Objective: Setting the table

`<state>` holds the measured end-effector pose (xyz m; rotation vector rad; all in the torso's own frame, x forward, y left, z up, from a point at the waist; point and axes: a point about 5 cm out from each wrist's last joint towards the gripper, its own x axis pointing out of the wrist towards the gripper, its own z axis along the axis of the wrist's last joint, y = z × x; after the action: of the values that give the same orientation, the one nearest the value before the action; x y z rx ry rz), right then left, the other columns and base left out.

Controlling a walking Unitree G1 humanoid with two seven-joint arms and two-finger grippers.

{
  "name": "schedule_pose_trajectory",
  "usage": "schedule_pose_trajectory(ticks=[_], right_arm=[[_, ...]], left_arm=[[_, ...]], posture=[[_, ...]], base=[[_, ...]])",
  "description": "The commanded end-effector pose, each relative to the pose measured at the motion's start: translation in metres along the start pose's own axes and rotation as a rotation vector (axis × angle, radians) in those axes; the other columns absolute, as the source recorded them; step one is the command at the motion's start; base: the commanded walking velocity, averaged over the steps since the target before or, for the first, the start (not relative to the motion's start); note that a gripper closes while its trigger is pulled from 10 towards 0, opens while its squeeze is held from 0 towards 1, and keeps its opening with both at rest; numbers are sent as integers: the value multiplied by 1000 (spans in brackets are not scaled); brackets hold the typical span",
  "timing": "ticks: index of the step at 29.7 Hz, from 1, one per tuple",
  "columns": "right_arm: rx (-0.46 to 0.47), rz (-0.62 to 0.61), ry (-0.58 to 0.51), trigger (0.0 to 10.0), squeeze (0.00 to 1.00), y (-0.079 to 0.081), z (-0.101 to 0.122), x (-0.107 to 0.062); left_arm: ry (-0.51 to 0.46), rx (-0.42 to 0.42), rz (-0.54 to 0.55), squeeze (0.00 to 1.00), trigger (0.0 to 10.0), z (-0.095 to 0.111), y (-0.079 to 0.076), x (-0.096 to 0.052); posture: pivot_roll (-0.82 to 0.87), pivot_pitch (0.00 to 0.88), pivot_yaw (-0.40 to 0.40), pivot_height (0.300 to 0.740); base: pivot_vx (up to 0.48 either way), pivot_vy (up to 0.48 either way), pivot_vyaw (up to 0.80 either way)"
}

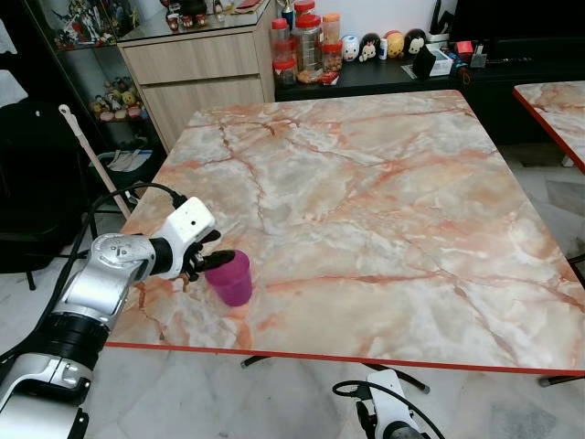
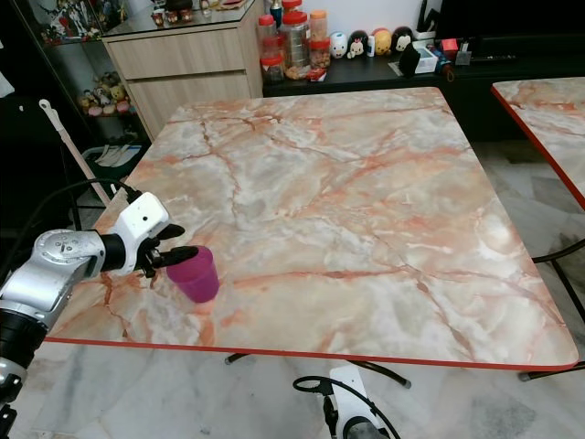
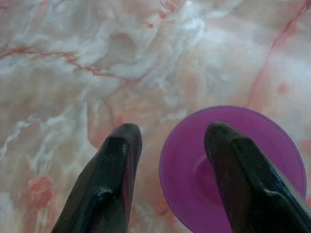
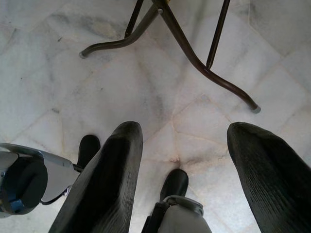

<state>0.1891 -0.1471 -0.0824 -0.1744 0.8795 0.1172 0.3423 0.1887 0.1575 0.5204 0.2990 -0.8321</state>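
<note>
A purple cup stands upright on the marble table, close to its front left corner. My left gripper reaches in from the left at the cup's rim. In the left wrist view its fingers are open and straddle the rim: one fingertip is inside the cup, the other is outside with a small gap to the wall. My right gripper hangs below the table's front edge, open and holding nothing, above the tiled floor.
A wooden cabinet and a low black shelf with jars and toys stand behind the table. A second marble table is at the right. A white stick leans at the left. Curved metal table legs stand under the table.
</note>
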Motion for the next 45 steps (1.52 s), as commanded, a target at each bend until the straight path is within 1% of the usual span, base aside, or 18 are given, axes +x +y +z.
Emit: schedule_pose_trajectory(ticks=[1,12,22,34,35,36,37,38,45], right_arm=[[4,12,4,10000,0,3,1,0],[5,13,3,10000,0,4,1,0],[5,10,2,10000,0,4,1,0],[10,6,5,10000,0,3,0,0],[11,6,5,10000,0,3,0,0],[11,6,5,10000,0,3,0,0],[11,5,5,10000,0,3,0,0],[11,5,5,10000,0,3,0,0],[10,5,6,10000,0,3,-1,0]], left_arm=[[40,30,2,0,10000,-4,4,-3],[63,47,-18,0,10000,-6,6,0],[78,63,-54,0,10000,-6,5,9],[82,71,-64,0,10000,-4,5,15],[77,68,-67,0,5020,-4,5,16],[77,68,-67,0,5020,-4,5,16],[76,68,-67,0,4471,-4,5,16],[74,67,-67,0,0,-4,5,16],[72,66,-67,0,0,-4,6,16]], posture=[[19,0,123,740],[16,0,127,740],[10,0,129,740],[3,3,132,740],[2,4,132,740],[2,4,132,740],[2,4,132,740],[1,4,133,740],[5,4,131,740]], base=[[0,0,0],[0,0,0],[0,0,0],[0,0,0],[0,0,0],[0,0,0],[0,0,0],[0,0,0],[0,0,0]])
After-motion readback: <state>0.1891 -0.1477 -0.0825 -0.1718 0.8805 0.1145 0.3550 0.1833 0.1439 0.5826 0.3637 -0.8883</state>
